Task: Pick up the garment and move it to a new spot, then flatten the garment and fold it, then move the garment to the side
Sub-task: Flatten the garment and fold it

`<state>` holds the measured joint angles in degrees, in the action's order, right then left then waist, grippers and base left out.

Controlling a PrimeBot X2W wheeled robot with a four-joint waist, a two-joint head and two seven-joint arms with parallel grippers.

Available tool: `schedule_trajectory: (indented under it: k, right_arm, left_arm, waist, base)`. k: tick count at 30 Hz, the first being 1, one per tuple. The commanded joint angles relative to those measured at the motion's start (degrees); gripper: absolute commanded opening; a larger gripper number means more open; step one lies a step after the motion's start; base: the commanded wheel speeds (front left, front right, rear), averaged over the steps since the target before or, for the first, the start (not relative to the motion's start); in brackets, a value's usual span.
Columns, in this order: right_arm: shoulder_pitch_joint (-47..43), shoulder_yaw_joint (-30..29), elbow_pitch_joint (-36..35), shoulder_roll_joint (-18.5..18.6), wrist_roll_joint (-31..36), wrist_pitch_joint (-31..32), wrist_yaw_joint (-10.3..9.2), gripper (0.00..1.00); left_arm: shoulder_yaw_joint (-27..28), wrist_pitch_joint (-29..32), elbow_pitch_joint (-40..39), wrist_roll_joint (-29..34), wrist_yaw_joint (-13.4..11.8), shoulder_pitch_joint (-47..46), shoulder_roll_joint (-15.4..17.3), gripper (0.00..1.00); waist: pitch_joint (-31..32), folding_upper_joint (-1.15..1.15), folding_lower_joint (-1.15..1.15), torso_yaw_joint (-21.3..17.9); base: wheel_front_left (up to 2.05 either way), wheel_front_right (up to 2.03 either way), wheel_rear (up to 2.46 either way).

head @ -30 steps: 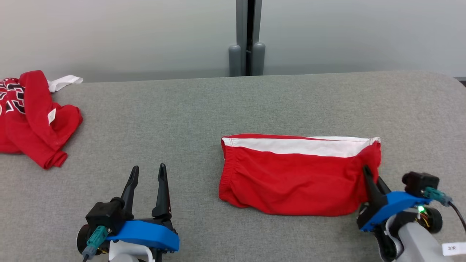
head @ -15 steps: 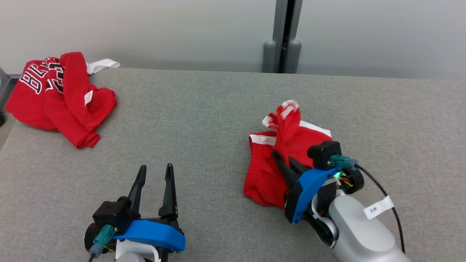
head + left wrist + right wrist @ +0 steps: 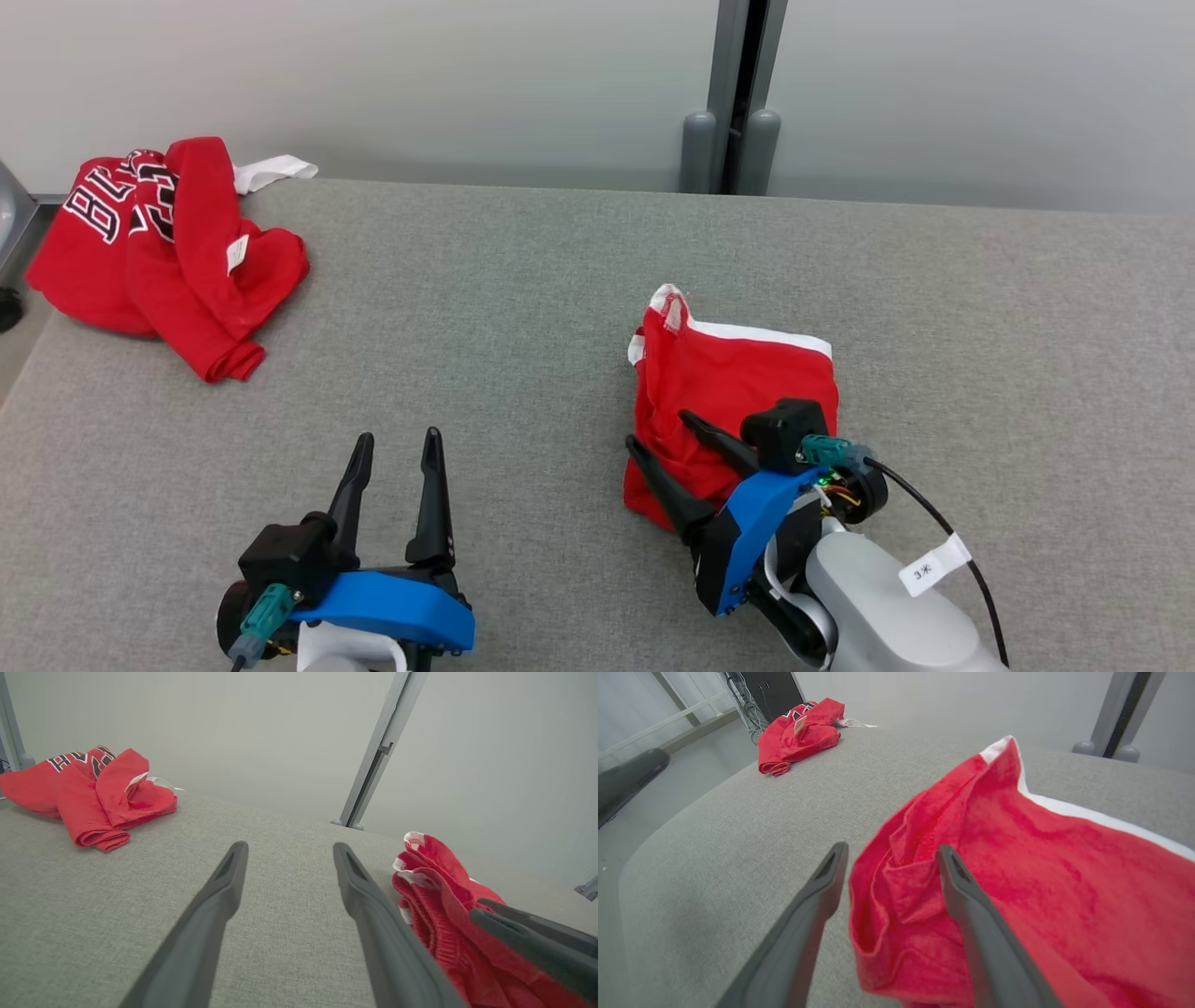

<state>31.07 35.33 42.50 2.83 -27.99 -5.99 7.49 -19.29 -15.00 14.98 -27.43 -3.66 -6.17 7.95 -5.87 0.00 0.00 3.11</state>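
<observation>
The red garment (image 3: 738,383), with a white band along its far edge, lies folded in half on the grey table (image 3: 523,308). My right gripper (image 3: 657,427) is open at the garment's near left edge, its fingers straddling the bunched red hem (image 3: 896,891) without pinching it. The right wrist view has that gripper (image 3: 892,847) wide apart over the cloth (image 3: 1017,858). Well left of the garment, my left gripper (image 3: 398,435) rests open and empty near the table's front. In the left wrist view the left gripper (image 3: 290,845) points over bare table, the garment (image 3: 434,877) to its right.
A second red jersey (image 3: 159,252) with black and white lettering lies crumpled at the table's far left corner. A grey post (image 3: 738,93) stands behind the table's back edge. Bare table stretches between the two garments and to the right of the folded one.
The right gripper carried the garment's right end over to the left, folding it in half, then opened and let go. The camera turned left. The left gripper stayed put.
</observation>
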Motion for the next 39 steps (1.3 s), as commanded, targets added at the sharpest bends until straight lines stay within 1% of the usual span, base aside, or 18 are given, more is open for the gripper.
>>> schedule_trajectory:
  k: [1, 4, 7, 9, 12, 13, 17, 18, 19, 22, 23, 24, 27, 34, 39]
  right_arm:
    - [-0.6, 0.5, -0.7, 0.1, -0.7, -1.4, 0.00, 1.00]
    - [-1.6, 0.2, -1.8, 0.2, -0.9, -4.0, 0.00, 1.00]
    - [-2.5, -1.7, -2.7, 0.2, 0.3, -6.3, 0.00, 1.00]
    - [-3.2, -4.5, -3.5, 0.2, 1.5, -7.6, 0.00, 1.00]
    - [-3.9, -10.2, -4.8, 0.2, 4.3, -8.8, 0.00, 1.00]
    - [-3.9, -10.2, -4.8, 0.2, 4.3, -8.8, 0.00, 1.00]
    - [-4.1, -16.3, -3.4, 0.3, 10.3, -8.6, 0.00, 1.00]
    - [-3.7, -17.2, -2.7, 0.3, 11.5, -8.1, 0.00, 0.89]
    - [-3.2, -17.8, -1.9, 0.2, 12.6, -7.6, 0.00, 0.52]
    - [-1.6, -18.4, 0.9, 0.2, 14.7, -5.9, 0.00, 0.15]
    - [-1.0, -18.1, 1.9, 0.1, 15.2, -5.6, 0.00, 0.00]
    - [-0.5, -17.6, 2.8, 0.1, 15.5, -5.4, 0.00, 0.00]
    - [1.0, -14.0, 4.4, 0.1, 12.8, -5.0, 0.00, 0.00]
    - [2.5, -1.8, 5.1, 0.1, 6.9, -5.0, 0.00, 0.00]
    - [2.8, 5.6, 5.6, 0.1, 4.8, -4.8, 0.00, 0.00]
  left_arm:
    - [0.1, -0.3, 0.2, 0.3, 0.2, 0.2, -0.2, 1.00]
    - [0.1, -0.3, 0.3, 0.5, 0.3, 0.6, -0.3, 1.00]
    - [0.3, -0.3, 0.4, 0.6, 0.4, 1.0, -0.4, 1.00]
    - [0.4, -0.3, 0.3, 0.7, 0.4, 1.1, -0.5, 1.00]
    - [0.6, -0.3, 0.2, 0.8, 0.5, 1.1, -0.5, 1.00]
    - [0.6, -0.3, 0.2, 0.8, 0.5, 1.1, -0.5, 1.00]
    - [0.4, -0.3, 0.2, 0.9, 0.7, 0.5, -0.7, 1.00]
    - [0.4, -0.3, 0.3, 0.9, 0.8, 0.3, -0.8, 1.00]
    - [0.3, -0.3, 0.4, 1.0, 0.9, 0.1, -0.8, 1.00]
    - [0.6, -0.3, 0.6, 1.1, 1.1, -0.4, -0.8, 1.00]
    - [0.6, -0.3, 0.7, 1.2, 1.1, -0.6, -0.9, 1.00]
    - [0.7, -0.3, 0.7, 1.2, 1.1, -0.8, -0.9, 1.00]
    - [0.8, -0.3, 1.0, 1.3, 1.3, -1.4, -1.1, 1.00]
    - [1.4, -0.3, 1.4, 1.6, 1.6, -1.7, -1.3, 1.00]
    - [2.0, -0.3, 1.5, 1.8, 1.5, -1.7, -1.5, 1.00]
  waist:
    - [0.2, 0.00, 0.00, -0.3]
    - [0.7, 0.00, 0.00, -0.8]
    - [1.0, 0.00, 0.00, -1.4]
    - [1.1, 0.00, 0.00, -1.6]
    - [1.0, 0.00, 0.00, -1.9]
    - [1.0, 0.00, 0.00, -1.9]
    - [0.3, 0.00, 0.00, -1.5]
    - [0.1, 0.00, 0.00, -1.3]
    - [-0.2, 0.00, 0.00, -1.0]
    - [-1.1, 0.00, 0.00, 0.0]
    - [-1.3, 0.00, 0.00, 0.3]
    - [-1.5, 0.00, 0.00, 0.6]
    - [-1.9, 0.00, 0.00, 1.5]
    - [-2.3, 0.00, 0.00, 2.6]
    - [-2.6, 0.00, 0.00, 2.3]
  base:
    - [0.00, 0.00, 0.00]
    - [0.00, 0.00, 0.00]
    - [0.00, 0.00, 0.00]
    - [0.00, 0.00, 0.00]
    - [0.00, 0.00, 0.00]
    - [0.00, 0.00, 0.00]
    - [0.00, 0.00, 0.00]
    - [0.00, 0.00, 0.00]
    - [0.00, 0.00, 0.00]
    - [0.00, 0.00, 0.00]
    - [0.00, 0.00, 0.00]
    - [0.00, 0.00, 0.00]
    - [0.00, 0.00, 0.00]
    - [0.00, 0.00, 0.00]
    - [0.00, 0.00, 0.00]
